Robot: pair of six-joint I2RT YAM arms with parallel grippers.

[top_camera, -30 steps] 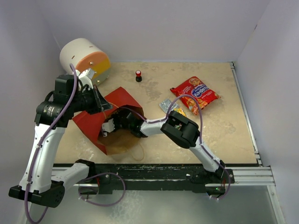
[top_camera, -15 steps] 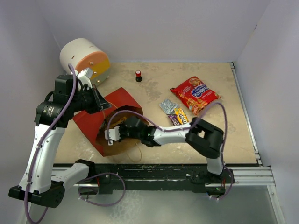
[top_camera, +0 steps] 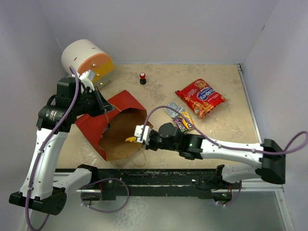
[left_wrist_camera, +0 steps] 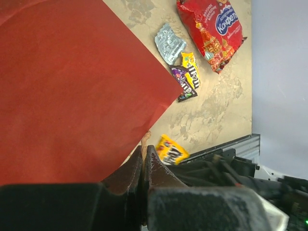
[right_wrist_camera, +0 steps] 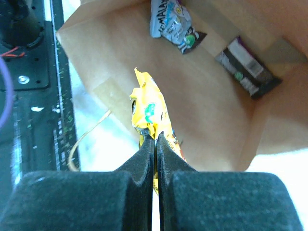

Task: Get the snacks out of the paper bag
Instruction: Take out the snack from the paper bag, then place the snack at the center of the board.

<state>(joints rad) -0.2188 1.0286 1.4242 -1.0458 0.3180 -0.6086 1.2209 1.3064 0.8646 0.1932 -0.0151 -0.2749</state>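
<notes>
right gripper [right_wrist_camera: 155, 140] clamped on yellow candy packet [right_wrist_camera: 149, 110], packet sticking out past its fingertips at the paper bag [right_wrist_camera: 211, 120] mouth; left gripper [left_wrist_camera: 143, 156] pinched onto bag's twine handle.

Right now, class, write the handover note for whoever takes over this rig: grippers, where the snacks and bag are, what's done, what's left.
Left gripper: shut on the paper bag's handle, holding it open.
Right gripper: shut on a yellow packet at the bag's mouth.
Done: chip bag, silver packet, yellow candy packet and purple packet lie on the table.
Left: set the held packet down, then fetch the silver-blue packet and dark packet inside the bag.
</notes>
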